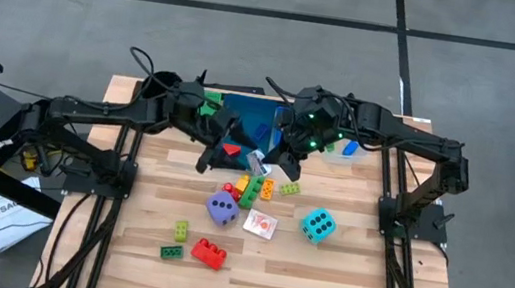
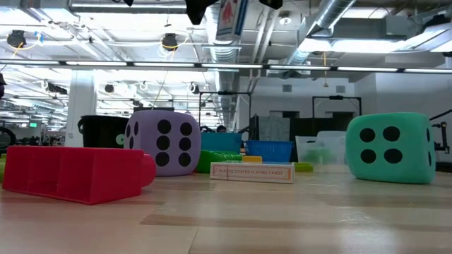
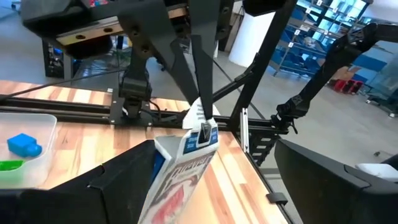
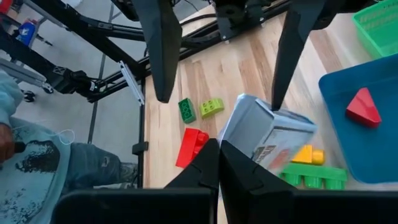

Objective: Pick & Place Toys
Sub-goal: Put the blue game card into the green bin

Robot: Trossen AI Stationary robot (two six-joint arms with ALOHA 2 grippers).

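A white-and-blue card box (image 1: 257,161) hangs in the air over the table's far middle, and my right gripper (image 4: 218,163) is shut on it. My left gripper (image 3: 227,186) is open; its two fingers (image 4: 163,56) stand on either side of the box, and I cannot tell whether they touch it. On the table lie a purple dice (image 1: 221,209), a teal dice (image 1: 318,224), a second card box (image 1: 259,224), a red brick (image 1: 209,252), two green bricks (image 1: 174,241) and a brick cluster (image 1: 253,189). My right gripper pinches the card box by its upper end (image 3: 194,142) between its two shut fingers (image 3: 198,87). The fingers come slanting down from the table's right and far side. The box hangs tilted below them, lifted clear of the table.
Behind the held box sit a blue tray (image 1: 254,113) with a red piece (image 4: 364,107), a green tray (image 1: 211,103) and a clear tray (image 1: 342,152) holding a blue brick. A person's sleeve (image 4: 12,99) shows beyond the table's edge.
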